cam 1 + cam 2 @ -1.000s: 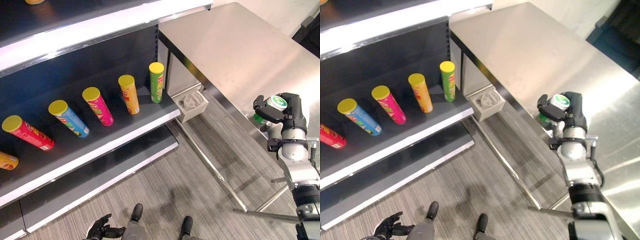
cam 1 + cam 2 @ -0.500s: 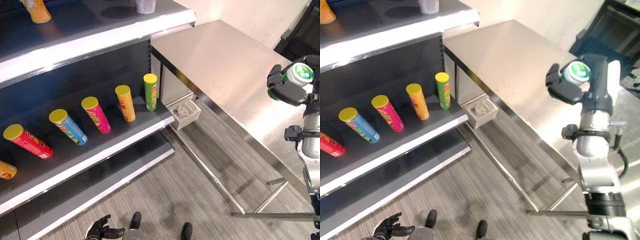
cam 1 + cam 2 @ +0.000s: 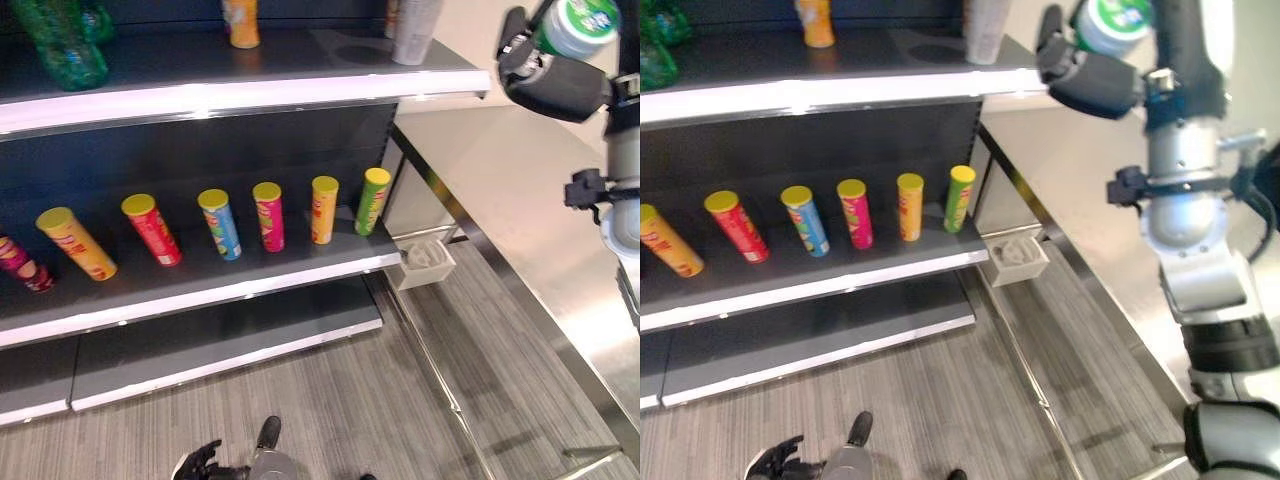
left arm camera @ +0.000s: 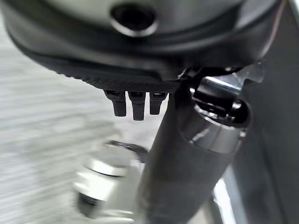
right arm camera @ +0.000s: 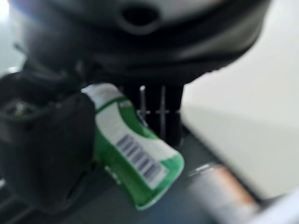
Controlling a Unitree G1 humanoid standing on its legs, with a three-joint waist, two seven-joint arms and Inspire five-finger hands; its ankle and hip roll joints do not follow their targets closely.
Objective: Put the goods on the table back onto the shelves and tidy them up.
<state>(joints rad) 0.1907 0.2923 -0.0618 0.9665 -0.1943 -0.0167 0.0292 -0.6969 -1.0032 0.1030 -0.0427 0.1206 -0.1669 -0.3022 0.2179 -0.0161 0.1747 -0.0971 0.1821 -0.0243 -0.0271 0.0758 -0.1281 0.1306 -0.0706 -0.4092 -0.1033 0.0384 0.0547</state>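
Observation:
My right hand is raised high beside the right end of the top shelf, shut on a green and white tub with a white lid. The same tub lies against the palm in the right wrist view, with the thumb curled across it. In the right eye view the tub sits level with a white cup on that shelf. My left hand hangs low near the floor, fingers relaxed and holding nothing.
Several chip cans stand tilted on the middle shelf, the green can at the right end. The top shelf carries an orange bottle and green bottles. A steel table adjoins the shelves; a small white box sits below it.
My right hand has lifted the tub from table height up to the top shelf's level. The camera has swung towards the shelves. The left hand has stayed low.

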